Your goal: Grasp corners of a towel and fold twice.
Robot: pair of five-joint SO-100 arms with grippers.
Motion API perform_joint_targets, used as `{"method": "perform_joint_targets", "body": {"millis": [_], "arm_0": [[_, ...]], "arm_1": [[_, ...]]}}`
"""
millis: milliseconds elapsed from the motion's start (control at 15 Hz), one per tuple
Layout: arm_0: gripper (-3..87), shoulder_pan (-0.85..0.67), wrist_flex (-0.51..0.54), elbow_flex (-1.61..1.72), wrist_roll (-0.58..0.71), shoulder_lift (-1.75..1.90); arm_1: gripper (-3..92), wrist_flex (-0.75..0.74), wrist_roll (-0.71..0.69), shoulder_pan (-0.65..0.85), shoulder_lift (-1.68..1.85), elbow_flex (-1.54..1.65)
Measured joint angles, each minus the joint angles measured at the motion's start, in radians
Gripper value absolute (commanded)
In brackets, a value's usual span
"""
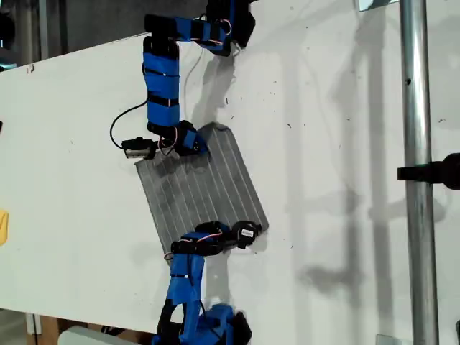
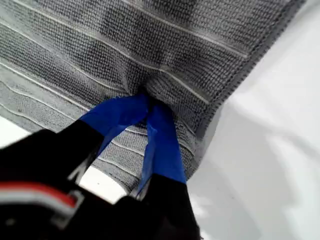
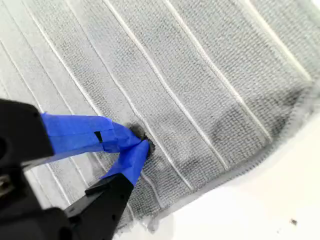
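Grey cloth: the square, soft grey towel (image 1: 201,190) with thin pale parallel stripes lay spread flat on the white table (image 1: 345,144), its stripes running from its near edge to its far edge in the exterior view.
Blue-fingered first gripper: my first gripper (image 2: 150,100) was clenched on the towel (image 2: 150,45), both blue fingers meeting on a small raised pucker of fabric just inside a hemmed edge, with bare table just beyond that edge.
Blue-fingered second gripper: my second gripper (image 3: 140,140) was pinched shut on the towel (image 3: 200,75) too, tips together on a dark fold of cloth between two stripes, near the hem.
Nearer arm: a blue and black arm (image 1: 187,277) rose from the exterior view's bottom edge, and its tip sat on the towel's near edge, around the middle of that edge.
Farther arm: another blue and black arm (image 1: 162,79) came down from beyond the towel, and its tip sat on the towel's far edge, close to the towel's far corner (image 1: 219,129) on the exterior view's right.
Which arm is which: I could not tell from the wrist views which of the two arms carried which gripper.
Metal pole: a shiny upright pole (image 1: 413,144) stood well apart from the towel, toward the exterior view's right.
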Motion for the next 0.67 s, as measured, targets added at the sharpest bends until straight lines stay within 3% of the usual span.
{"method": "perform_joint_targets", "body": {"millis": [133,400,667], "arm_0": [[-2.8,0.038,0.048,-0.002,0.002,0.069],[-2.8,0.058,0.316,-0.256,0.114,0.225],[-2.8,0.06,0.518,-0.408,0.176,0.434]], "arm_1": [[-0.3,0.066,-0.003,-0.002,0.074,0.002],[-0.3,0.284,-0.069,0.091,0.456,-0.005],[-0.3,0.529,-0.114,0.147,0.778,-0.132]]}}
